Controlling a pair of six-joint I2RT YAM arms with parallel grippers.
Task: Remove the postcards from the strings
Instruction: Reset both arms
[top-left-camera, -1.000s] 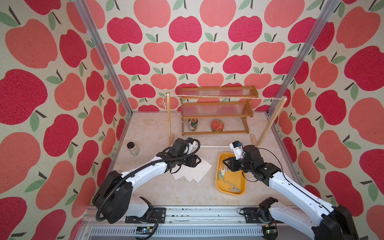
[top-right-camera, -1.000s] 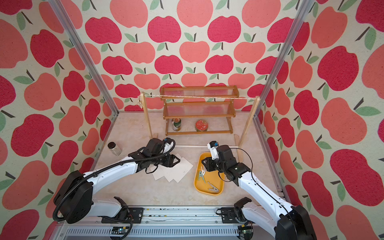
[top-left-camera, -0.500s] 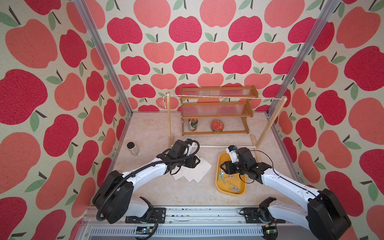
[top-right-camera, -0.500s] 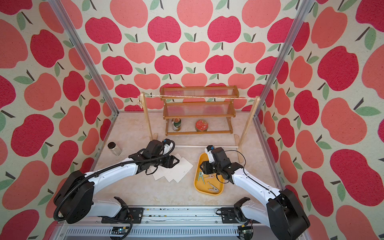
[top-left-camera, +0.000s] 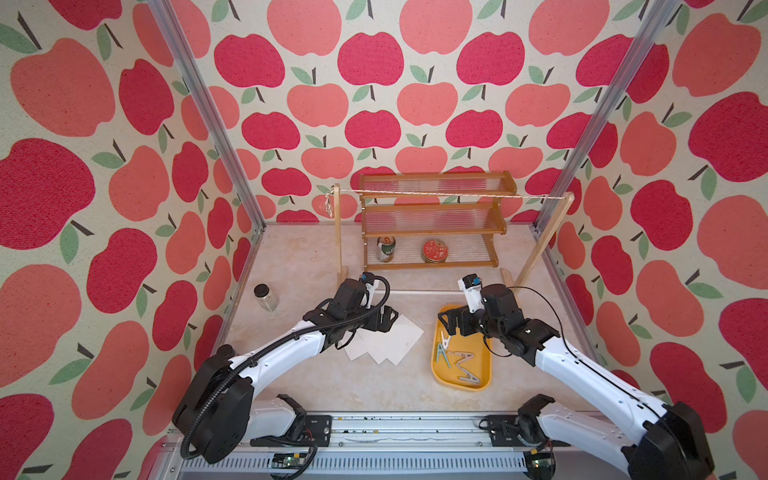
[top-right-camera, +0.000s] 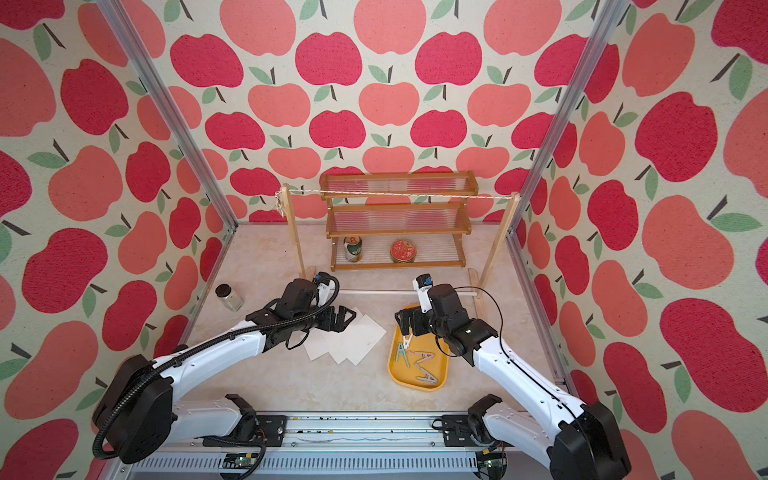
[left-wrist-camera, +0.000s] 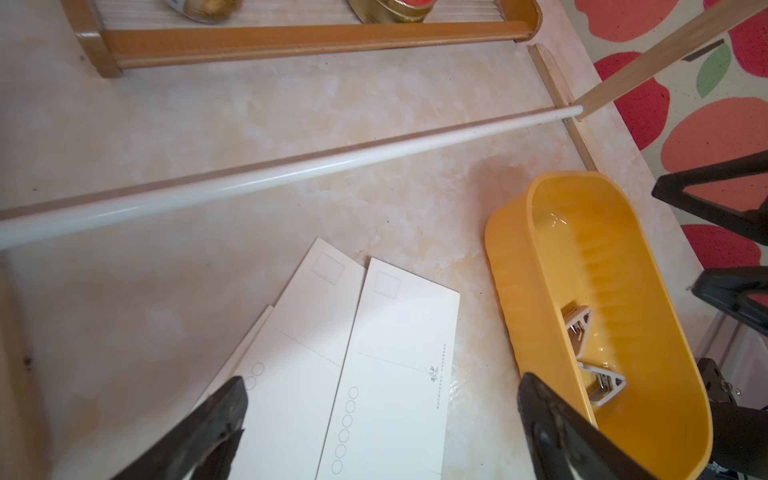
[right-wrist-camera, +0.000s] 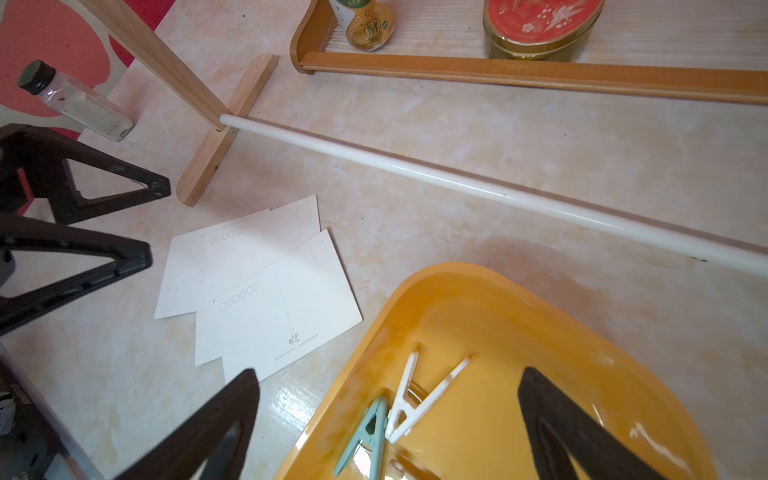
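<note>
Several white postcards (top-left-camera: 388, 343) (top-right-camera: 349, 338) lie fanned flat on the table, off the string. The string (top-left-camera: 436, 194) (top-right-camera: 407, 194) runs bare between the two wooden uprights. My left gripper (top-left-camera: 388, 320) (left-wrist-camera: 380, 386) hangs open just above the postcards (left-wrist-camera: 374, 353), holding nothing. My right gripper (top-left-camera: 449, 326) (right-wrist-camera: 388, 378) stands open over the far end of the yellow tray (top-left-camera: 488, 361) (right-wrist-camera: 540, 316). A white peg (right-wrist-camera: 409, 399) and a green peg (right-wrist-camera: 370, 432) lie in the tray under its jaws. The right wrist view also shows the postcards (right-wrist-camera: 266, 282).
A brown wooden shelf (top-left-camera: 432, 220) at the back holds a can (top-left-camera: 385, 249) and a red tin (top-left-camera: 435, 251). The rack's white rod (top-left-camera: 424, 291) runs low across the table in front of it. A small glass jar (top-left-camera: 266, 297) stands at the left.
My right gripper went from slightly open to wide open over the tray after dipping toward it. The left jaws widened over the postcards; that arm barely moved.
</note>
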